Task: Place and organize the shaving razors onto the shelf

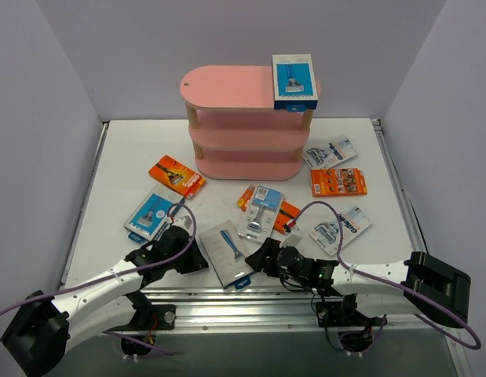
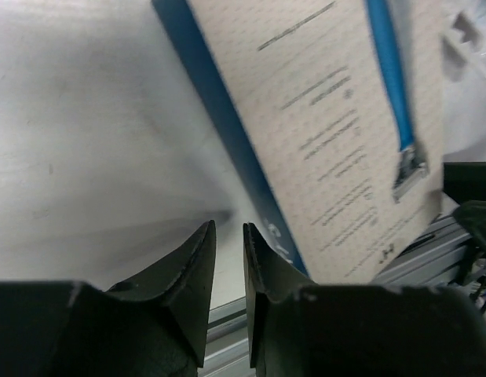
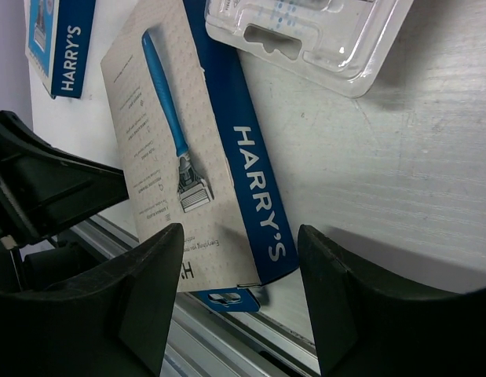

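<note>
The pink shelf (image 1: 243, 118) stands at the back, with one blue-and-white razor box (image 1: 294, 81) on the right end of its top board. The other razors lie on the table. A blue-and-white box (image 1: 227, 253) lies flat near the front edge between my two grippers. My left gripper (image 1: 197, 255) is at its left side; its jaws (image 2: 229, 232) are nearly together with a slim empty gap, and the box (image 2: 337, 141) lies just to their right. My right gripper (image 3: 239, 236) is open and straddles the near corner of that box (image 3: 195, 141) without touching it.
Another blue box (image 1: 152, 214) and an orange card (image 1: 177, 176) lie at the left. A clear blister pack (image 1: 261, 210) overlaps an orange card (image 1: 283, 214) in the middle. Two blister packs (image 1: 341, 228) (image 1: 330, 152) and an orange card (image 1: 338, 182) lie at the right. A metal rail (image 1: 250, 302) edges the table's front.
</note>
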Controlling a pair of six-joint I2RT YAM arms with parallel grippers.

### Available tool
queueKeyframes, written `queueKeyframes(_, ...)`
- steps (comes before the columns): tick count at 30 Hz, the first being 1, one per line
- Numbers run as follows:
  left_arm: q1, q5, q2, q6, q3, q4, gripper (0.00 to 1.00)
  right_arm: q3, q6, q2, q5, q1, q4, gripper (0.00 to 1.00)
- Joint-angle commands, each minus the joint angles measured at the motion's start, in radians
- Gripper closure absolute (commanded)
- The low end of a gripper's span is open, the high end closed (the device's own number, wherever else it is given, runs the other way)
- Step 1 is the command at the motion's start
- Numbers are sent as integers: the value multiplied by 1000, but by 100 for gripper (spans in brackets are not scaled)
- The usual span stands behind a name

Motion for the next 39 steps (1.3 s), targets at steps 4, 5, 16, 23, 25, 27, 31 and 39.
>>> queueKeyframes(4, -8, -23, -55, -25, -57, 61, 71, -1, 2, 5, -3, -8, 46, 45)
queueKeyframes(5, -9, -23, -63, -26, -61, 61, 71, -2, 1, 5, -5, -8, 46, 45)
queueKeyframes(16, -9, -57, -235, -45, -72, 59, 46, -7, 2, 0, 0, -5, 48, 45)
queueKeyframes(23, -9, -34, -95, -40, -69, 162, 38, -7, 2, 6, -2, -5, 54, 44)
queueKeyframes(25, -11, -36, -57, -42, -72, 190, 38, -10, 4, 3, -2, -6, 57, 44)
queueKeyframes(27, -11, -43, -28, -43, -75, 208, 38, -14, 7, 0, -2, -6, 60, 44)
queueKeyframes(31, -12, -53, -3, -59, -97, 219, 54, -25, 10, -14, 0, -6, 60, 44)
queueKeyframes(39, -16, -59, -14, -106, -158, 233, 91, -18, 5, -3, -2, -6, 63, 44)
